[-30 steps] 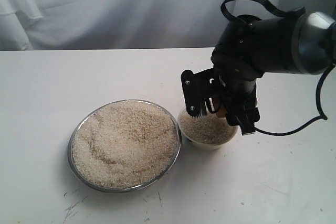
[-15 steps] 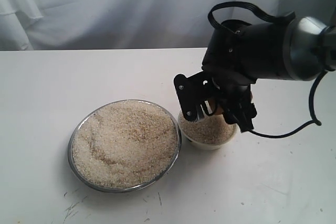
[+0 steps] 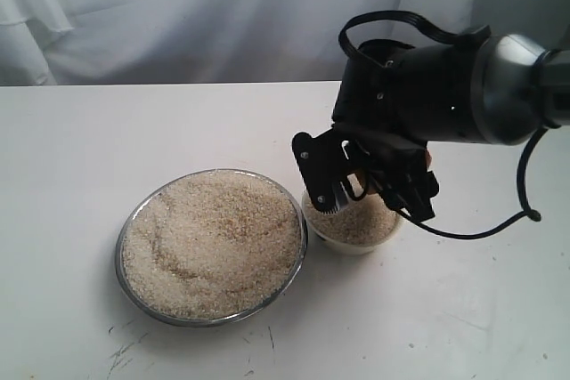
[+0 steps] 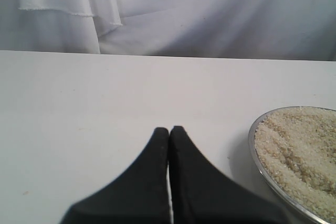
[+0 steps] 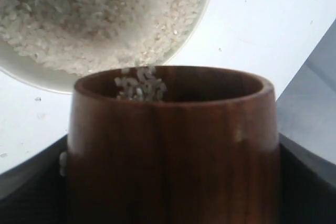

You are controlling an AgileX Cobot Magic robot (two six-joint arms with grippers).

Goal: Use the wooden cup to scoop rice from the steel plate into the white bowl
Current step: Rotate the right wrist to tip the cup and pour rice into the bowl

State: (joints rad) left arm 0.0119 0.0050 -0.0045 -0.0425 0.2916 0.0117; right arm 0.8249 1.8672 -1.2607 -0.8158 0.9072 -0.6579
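Rice (image 3: 214, 238): loose, light, free-flowing; we expect easy spills. Heaped in steel plate (image 3: 118, 257), more in white bowl (image 3: 349, 245), few grains at wooden cup (image 5: 173, 150) lip. Cup rigid, glossy, likely slippery; grip by sides. Right gripper (image 3: 372, 191) clamps cup, tipped over bowl. Left gripper (image 4: 169, 135) pressed together, empty, near plate.

We see the steel plate (image 3: 118, 255) heaped with pale rice (image 3: 214, 242), the white bowl (image 3: 358, 246) just beside its rim, part-filled; the reddish wooden cup (image 5: 173, 150) tilted above the bowl, grains at its lip
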